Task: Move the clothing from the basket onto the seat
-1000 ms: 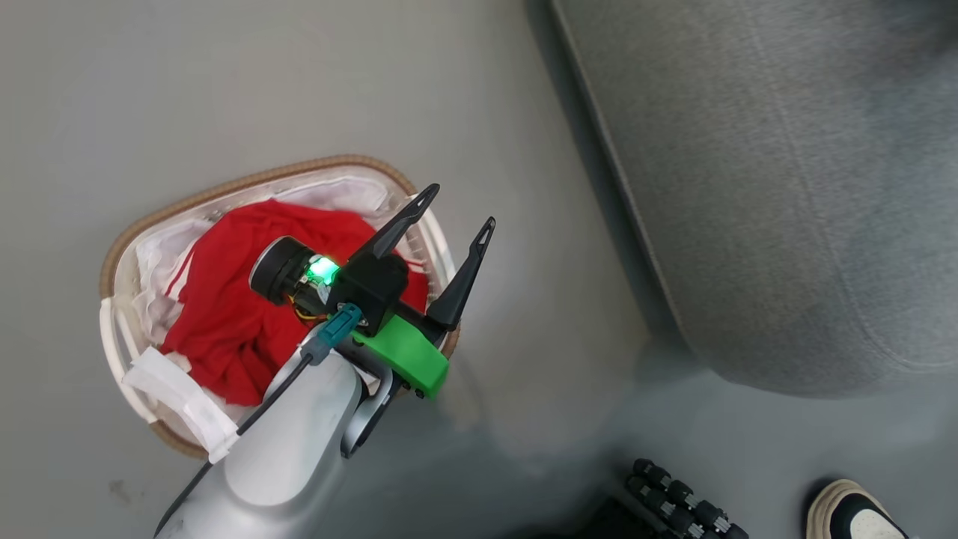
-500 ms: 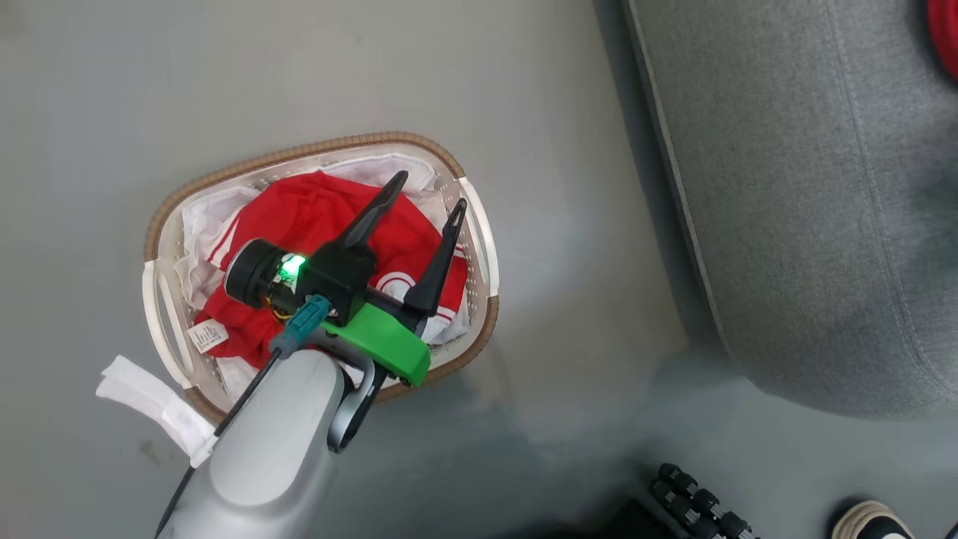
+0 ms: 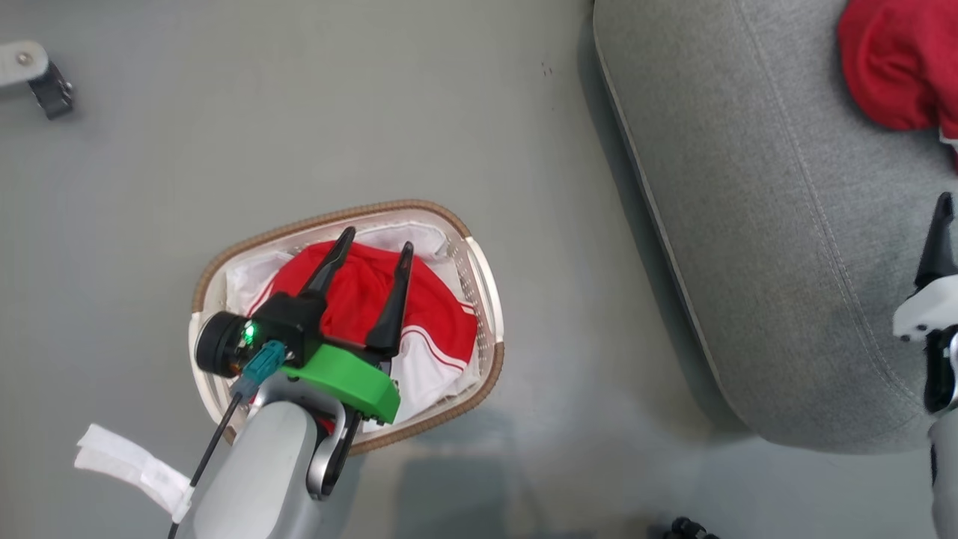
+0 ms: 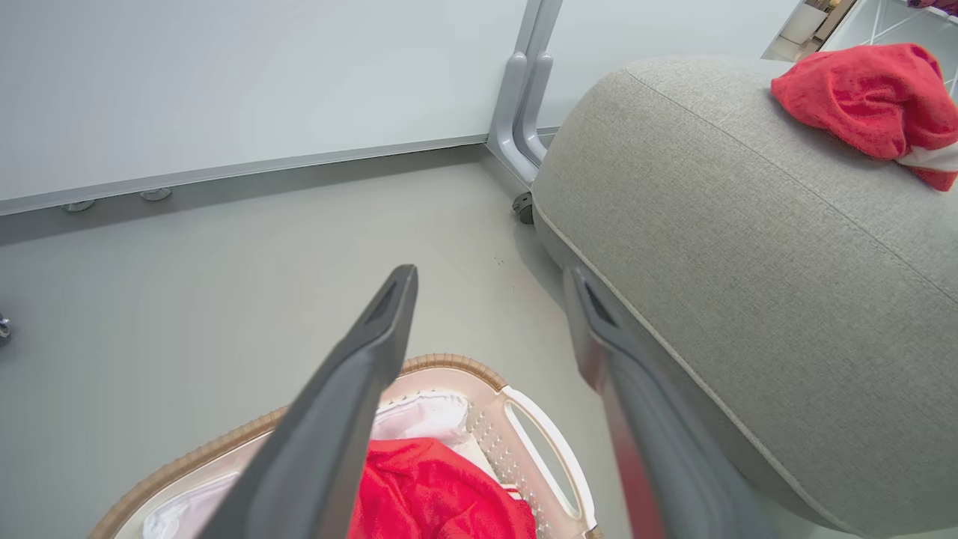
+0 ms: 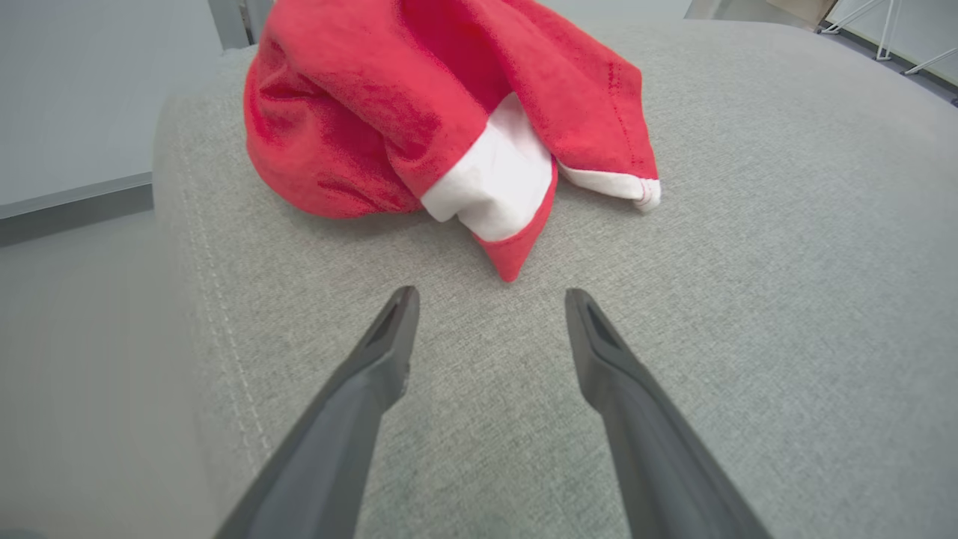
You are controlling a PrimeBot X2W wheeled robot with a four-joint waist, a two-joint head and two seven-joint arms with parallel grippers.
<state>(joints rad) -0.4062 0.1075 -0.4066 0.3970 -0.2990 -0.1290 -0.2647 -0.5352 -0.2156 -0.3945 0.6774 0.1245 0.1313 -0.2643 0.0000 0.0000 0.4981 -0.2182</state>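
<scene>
Red clothing (image 5: pixel 419 127) lies on seat (image 5: pixel 748 299), just beyond right fingers (image 5: pixel 374 374).

Bright, even light, no glare. Dim shadows lie on the floor (image 3: pixel 584 299) beside the seat (image 3: pixel 786 224). Wrist views bow at the edges; the left end effector (image 4: pixel 490 275) blurs low in frame.

Bright red clothing (image 3: pixel 363 293) with white panels and thin white stripes; white perforated basket (image 3: pixel 470 284), brown woven-look rim; grey woven seat (image 3: pixel 748 224); pale grey floor (image 3: pixel 299 112).
</scene>
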